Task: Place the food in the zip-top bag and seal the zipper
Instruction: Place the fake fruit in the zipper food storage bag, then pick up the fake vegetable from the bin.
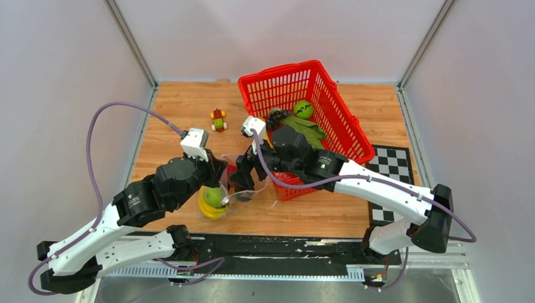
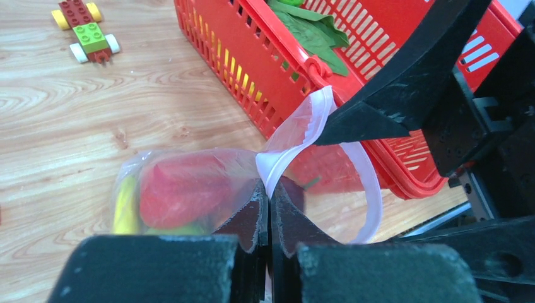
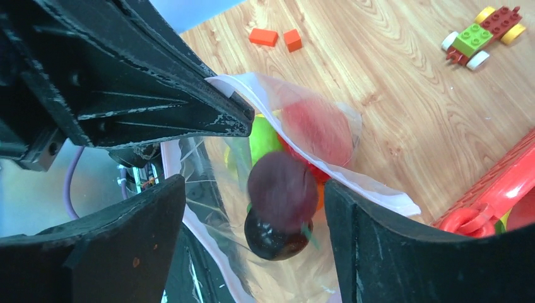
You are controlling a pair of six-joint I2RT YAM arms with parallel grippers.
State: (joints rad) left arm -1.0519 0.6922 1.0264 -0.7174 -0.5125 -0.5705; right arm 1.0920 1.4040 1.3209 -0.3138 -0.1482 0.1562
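Note:
The clear zip-top bag [image 1: 243,189] lies at the table's front centre with its mouth held open. My left gripper [image 2: 270,197] is shut on the bag's whitish rim strip [image 2: 315,117]; it also shows in the top view [image 1: 222,172]. Inside the bag are a red tomato [image 2: 183,192], yellow bananas [image 2: 126,208] and a green lime [image 3: 262,142]. My right gripper [image 3: 255,189] is open, above the bag's mouth. A blurred purple fruit and a dark round one [image 3: 271,237] sit between its fingers, touching neither.
The red mesh basket [image 1: 328,82] stands behind the bag, holding a green watermelon [image 1: 303,108], green leaves [image 1: 309,129] and a dark bunch [image 1: 275,117]. A toy block figure [image 1: 218,119] is at back left. Two orange blocks [image 3: 277,38] lie near the bag. A checkerboard [image 1: 391,164] lies right.

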